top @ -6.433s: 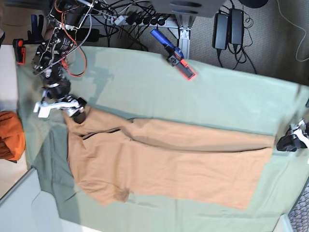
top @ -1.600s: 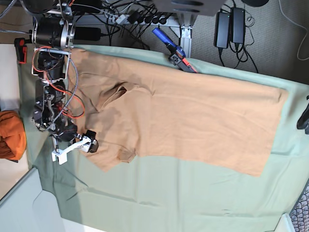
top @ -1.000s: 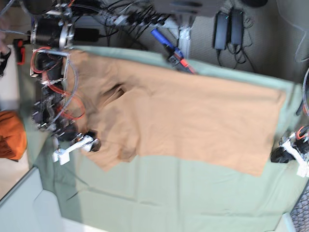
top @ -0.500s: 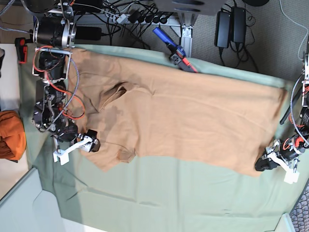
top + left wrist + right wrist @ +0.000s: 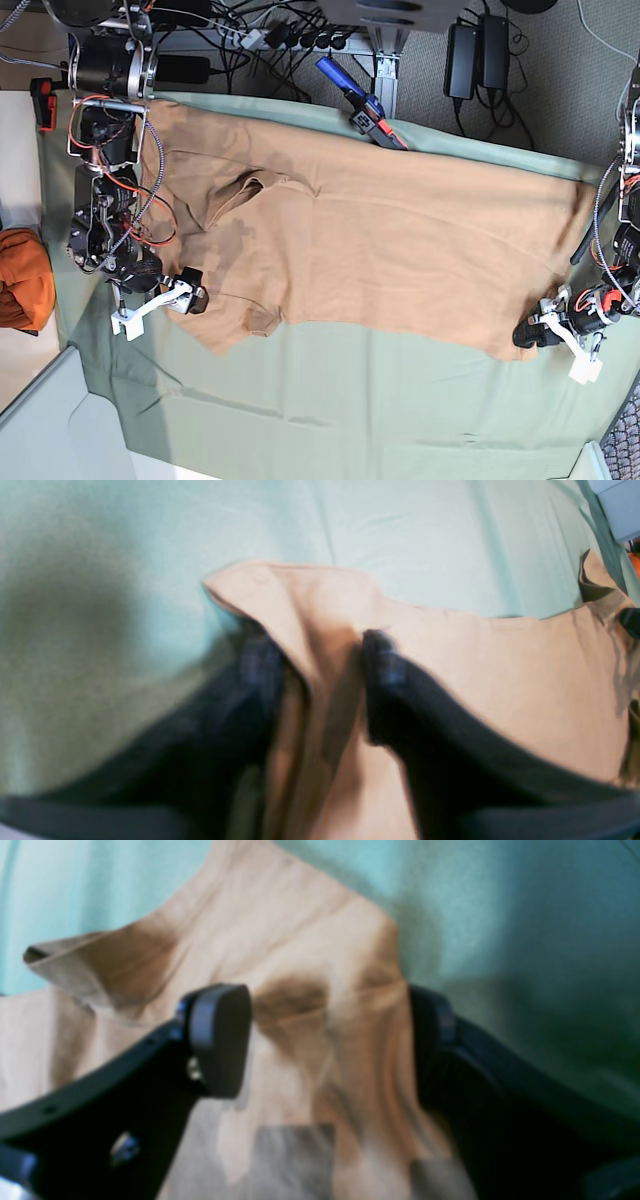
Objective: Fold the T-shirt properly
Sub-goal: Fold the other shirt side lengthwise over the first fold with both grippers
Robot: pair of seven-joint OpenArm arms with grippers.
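Observation:
The peach-tan T-shirt (image 5: 380, 250) lies spread flat on the pale green cloth (image 5: 350, 410), with its neck end toward the base view's left. My right gripper (image 5: 188, 300) sits at the shirt's lower-left sleeve edge. In the right wrist view (image 5: 325, 1035) its jaws stand wide apart, open, with shirt fabric (image 5: 300, 940) between them. My left gripper (image 5: 535, 335) is at the shirt's lower-right hem corner. In the left wrist view (image 5: 322, 665) its blurred fingers (image 5: 382, 660) are closing around a raised fold of the shirt corner (image 5: 500, 680).
A brighter orange cloth bundle (image 5: 22, 280) lies off the green cloth at the far left. A blue and red tool (image 5: 362, 108) rests at the cloth's back edge. Power bricks (image 5: 478, 55) and cables lie behind it on the floor.
My left gripper came in from the right edge, moved down and left to the shirt's lower-right corner and is closing on it. My right gripper has moved down to the sleeve edge.

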